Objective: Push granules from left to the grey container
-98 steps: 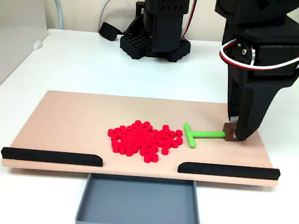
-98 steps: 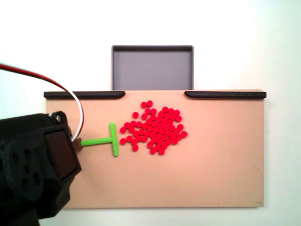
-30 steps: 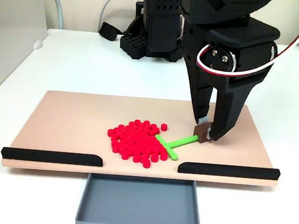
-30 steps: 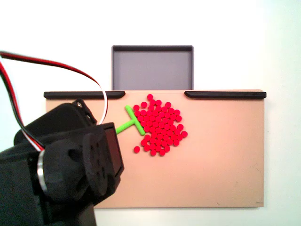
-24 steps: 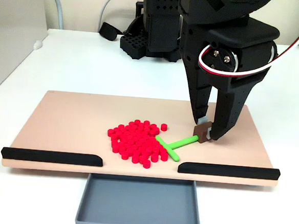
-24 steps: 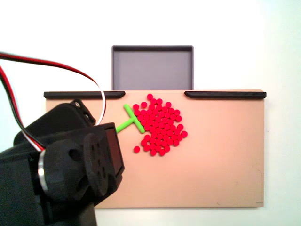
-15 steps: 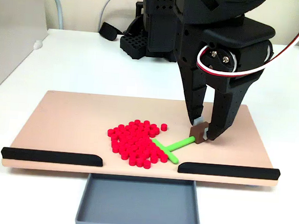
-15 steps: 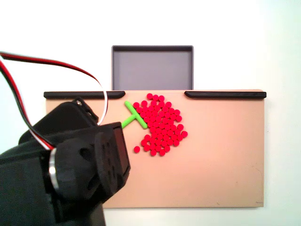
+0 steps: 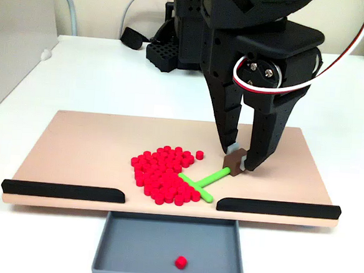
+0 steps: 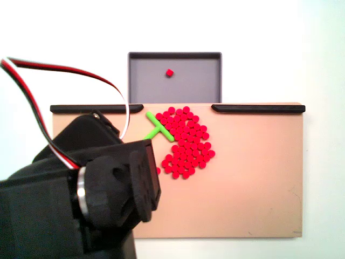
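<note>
A heap of red granules lies on the tan board near the gap between two black strips. One granule lies inside the grey container. In a fixed view my gripper is shut on the brown end block of the green T-shaped pusher, whose crossbar presses against the heap. In another fixed view the arm hides the gripper's fingers.
Two black strips line the board's edge on either side of the gap above the container. The arm's black base and cables stand behind the board. White table surrounds the board.
The gripper has swung the pusher further toward the gap, squeezing the heap against the edge. One granule has dropped into the grey container.
</note>
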Controlling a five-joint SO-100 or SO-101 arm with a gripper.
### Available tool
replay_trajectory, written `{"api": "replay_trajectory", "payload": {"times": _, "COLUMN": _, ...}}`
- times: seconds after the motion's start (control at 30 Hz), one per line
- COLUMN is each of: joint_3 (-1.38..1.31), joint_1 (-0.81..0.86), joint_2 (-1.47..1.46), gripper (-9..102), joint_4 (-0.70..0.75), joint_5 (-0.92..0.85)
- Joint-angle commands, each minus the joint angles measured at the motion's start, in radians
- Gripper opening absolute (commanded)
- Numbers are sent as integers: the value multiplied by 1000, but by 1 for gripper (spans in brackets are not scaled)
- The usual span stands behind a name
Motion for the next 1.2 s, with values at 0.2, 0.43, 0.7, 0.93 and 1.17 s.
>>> {"api": "replay_trajectory", "payload": {"times": 0.2, "joint_3": -15, "joint_1": 17, "joint_2": 12, "gripper": 0, "joint_4": -5, "joint_5": -84}}
{"api": "replay_trajectory", "payload": {"times": 0.43, "joint_3": -17, "joint_1": 28, "joint_2": 11, "gripper": 0, "joint_4": -5, "joint_5": -155}}
{"api": "replay_trajectory", "payload": {"times": 0.7, "joint_3": -17, "joint_1": 38, "joint_2": 11, "gripper": 0, "joint_4": -5, "joint_5": -209}}
{"api": "replay_trajectory", "payload": {"times": 0.93, "joint_3": -17, "joint_1": 48, "joint_2": 11, "gripper": 0, "joint_4": -5, "joint_5": -276}}
{"api": "replay_trajectory", "payload": {"times": 1.17, "joint_3": -17, "joint_1": 55, "joint_2": 11, "gripper": 0, "joint_4": -5, "joint_5": -342}}
